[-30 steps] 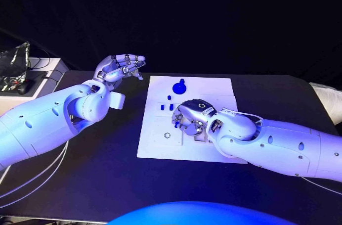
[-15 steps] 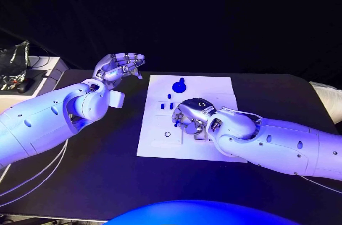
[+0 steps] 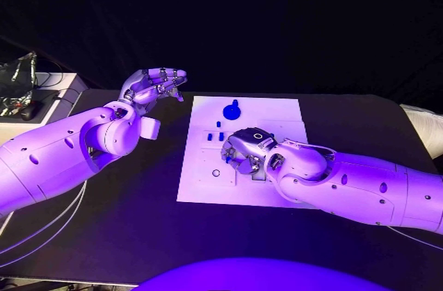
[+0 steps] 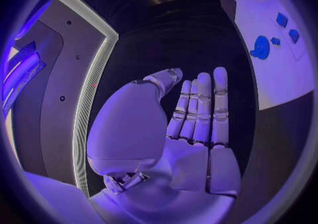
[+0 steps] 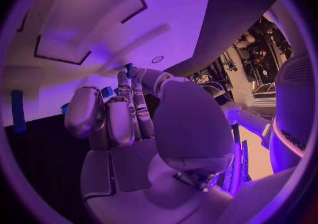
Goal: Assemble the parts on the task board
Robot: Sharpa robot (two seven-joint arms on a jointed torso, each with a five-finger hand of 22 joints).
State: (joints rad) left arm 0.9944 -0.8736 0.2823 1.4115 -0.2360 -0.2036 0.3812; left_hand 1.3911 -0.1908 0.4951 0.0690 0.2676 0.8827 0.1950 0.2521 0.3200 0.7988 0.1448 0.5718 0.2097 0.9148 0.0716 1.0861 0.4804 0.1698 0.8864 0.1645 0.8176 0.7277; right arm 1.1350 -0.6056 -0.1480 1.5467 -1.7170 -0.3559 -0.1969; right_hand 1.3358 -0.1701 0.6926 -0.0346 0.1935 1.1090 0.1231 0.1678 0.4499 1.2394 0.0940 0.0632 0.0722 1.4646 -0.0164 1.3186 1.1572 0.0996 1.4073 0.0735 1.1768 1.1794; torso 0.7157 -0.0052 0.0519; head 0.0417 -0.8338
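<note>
Overhead, head view:
Task board (image 3: pixel 242 188): white plate lying flat in the middle of the black counter (image 3: pixel 138 227).
Parts: a large round blue piece (image 3: pixel 232 111) near the board's far end; two small blue pieces (image 3: pixel 216 137) side by side nearer the board's middle.
Right hand (image 3: pixel 242 151): over the middle of the task board, fingers curled downward close to its surface; whether it grips a part cannot be told.
Left hand (image 3: pixel 152 84): raised off the counter, beyond the board's far left corner, well apart from it, fingers loosely bent and holding nothing.

Left wrist view:
Left hand (image 4: pixel 188 128): palm bare, fingers straight and side by side, thumb apart; nothing in it.
Task board (image 4: pixel 278 49): off to one side of the hand, carrying the round blue piece (image 4: pixel 260 47) and small blue pieces (image 4: pixel 286 27).

Right wrist view:
Right hand (image 5: pixel 129 123): fingers bent inward toward the task board (image 5: pixel 159 17); a small blue tip (image 5: pixel 127 67) shows at the fingertips, touching them.
Recesses: dark-edged outlines (image 5: pixel 86 17) in the board beyond the fingers.
Blue bar (image 5: pixel 16 110): on the board's edge beside the hand.
</note>
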